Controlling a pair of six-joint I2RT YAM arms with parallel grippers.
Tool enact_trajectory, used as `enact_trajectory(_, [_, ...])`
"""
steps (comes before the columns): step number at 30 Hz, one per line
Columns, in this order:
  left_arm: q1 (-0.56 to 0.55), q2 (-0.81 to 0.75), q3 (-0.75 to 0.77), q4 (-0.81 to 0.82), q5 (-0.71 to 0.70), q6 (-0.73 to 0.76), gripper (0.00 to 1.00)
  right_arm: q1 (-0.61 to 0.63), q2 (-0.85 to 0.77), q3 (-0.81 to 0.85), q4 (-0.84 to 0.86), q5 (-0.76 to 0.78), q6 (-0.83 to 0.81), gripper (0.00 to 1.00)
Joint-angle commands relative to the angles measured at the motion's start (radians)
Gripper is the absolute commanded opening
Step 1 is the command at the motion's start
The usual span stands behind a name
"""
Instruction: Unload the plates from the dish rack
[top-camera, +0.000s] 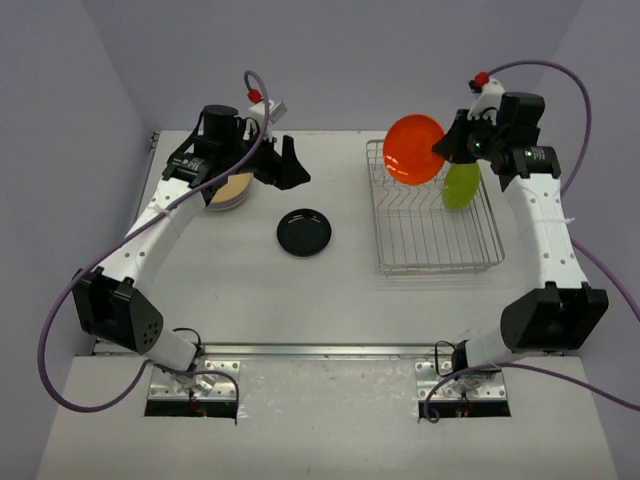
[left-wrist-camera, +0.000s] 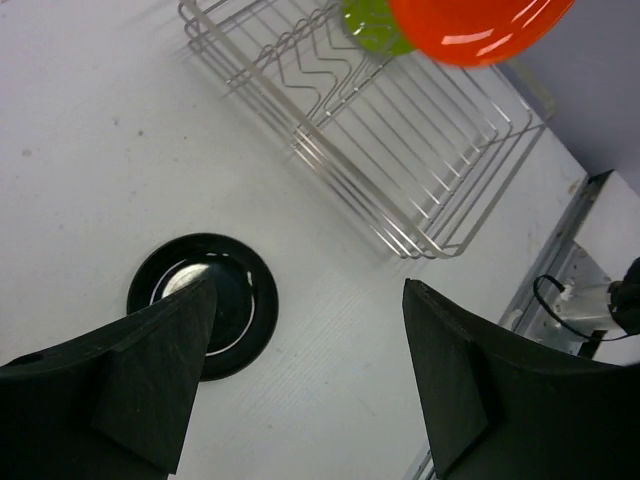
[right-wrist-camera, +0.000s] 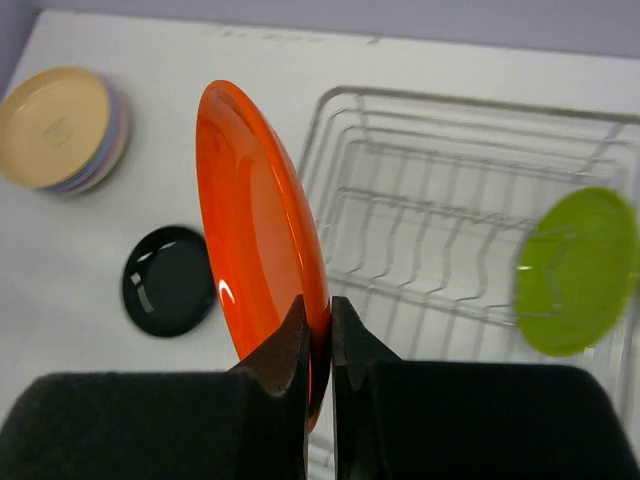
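My right tool (right-wrist-camera: 318, 305) is clamped shut on the rim of the orange plate (right-wrist-camera: 260, 230), one finger on each face. The plate stands on edge in the grip with its glossy hollow side turned to the left of my wrist view. From above, this tool (top-camera: 440, 148) holds the orange plate (top-camera: 414, 148) in the air over the far left corner of the dish rack (top-camera: 440, 235). I cannot tell whether its lower rim clears the wires. Just past the held plate, the silver wire rack (right-wrist-camera: 420, 200) sits on the white table (top-camera: 340, 290), its near part bare. The lime green plate (right-wrist-camera: 578, 270) stands on edge among the bars toward the rack's far right side, just beside my right wrist in the top view. My left tool (left-wrist-camera: 308, 288) hangs above the table with its jaws spread wide and nothing between them. The black plate (left-wrist-camera: 240, 290) lies flat on the table below it, partly hidden by the left finger (left-wrist-camera: 150, 380), and the rack (left-wrist-camera: 400, 150) is farther on. In the top view the black plate (top-camera: 304, 232) lies alone, left of the rack and apart from it. Beyond it, my left tool (top-camera: 290, 165) is just to the right of a stack of plates (top-camera: 232, 190) with a tan one on top, at the far left of the table.
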Motion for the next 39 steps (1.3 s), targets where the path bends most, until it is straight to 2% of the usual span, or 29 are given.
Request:
enact_trajectory(1, [-0.011, -0.023, -0.013, 0.096, 0.195, -0.073, 0.72, 0.132, -0.070, -0.147, 0.059, -0.287, 0.093, 0.00])
enact_trajectory(5, [-0.014, -0.011, -0.033, 0.104, 0.240, -0.098, 0.68, 0.282, -0.124, -0.220, 0.099, -0.288, 0.102, 0.00])
enact_trajectory(11, [-0.029, 0.011, -0.070, 0.105, 0.271, -0.095, 0.60, 0.352, -0.108, -0.204, 0.100, -0.321, 0.115, 0.00])
enact_trajectory(22, [-0.042, 0.054, -0.086, 0.071, 0.387, -0.057, 0.17, 0.372, -0.079, -0.198, 0.103, -0.364, 0.121, 0.01])
enact_trajectory(23, [-0.042, 0.058, -0.086, 0.070, 0.398, -0.056, 0.12, 0.372, -0.076, -0.196, 0.102, -0.361, 0.121, 0.04])
enact_trajectory(24, [-0.042, 0.065, -0.085, 0.069, 0.403, -0.056, 0.04, 0.372, -0.072, -0.194, 0.100, -0.355, 0.120, 0.12])
enact_trajectory(25, [-0.040, 0.067, -0.085, 0.068, 0.403, -0.056, 0.00, 0.372, -0.072, -0.192, 0.097, -0.346, 0.120, 0.13])
enact_trajectory(26, [-0.033, 0.070, -0.087, 0.068, 0.401, -0.058, 0.00, 0.372, -0.068, -0.191, 0.090, -0.333, 0.120, 0.28])
enact_trajectory(27, [-0.027, 0.074, -0.088, 0.068, 0.398, -0.059, 0.00, 0.372, -0.066, -0.183, 0.078, -0.297, 0.117, 0.36])
enact_trajectory(29, [0.011, 0.091, -0.086, 0.068, 0.387, -0.061, 0.00, 0.370, -0.071, -0.185, 0.068, -0.210, 0.112, 0.66])
enact_trajectory(32, [0.080, 0.129, -0.080, 0.048, 0.339, -0.062, 0.00, 0.356, -0.080, -0.190, 0.057, -0.113, 0.102, 0.91])
enact_trajectory(35, [0.136, 0.192, -0.074, 0.025, 0.261, -0.064, 0.00, 0.321, -0.080, -0.195, 0.036, -0.022, 0.104, 0.99])
enact_trajectory(39, [0.189, 0.297, -0.048, -0.023, 0.203, -0.045, 0.00, 0.249, -0.080, -0.216, 0.011, 0.016, 0.109, 0.99])
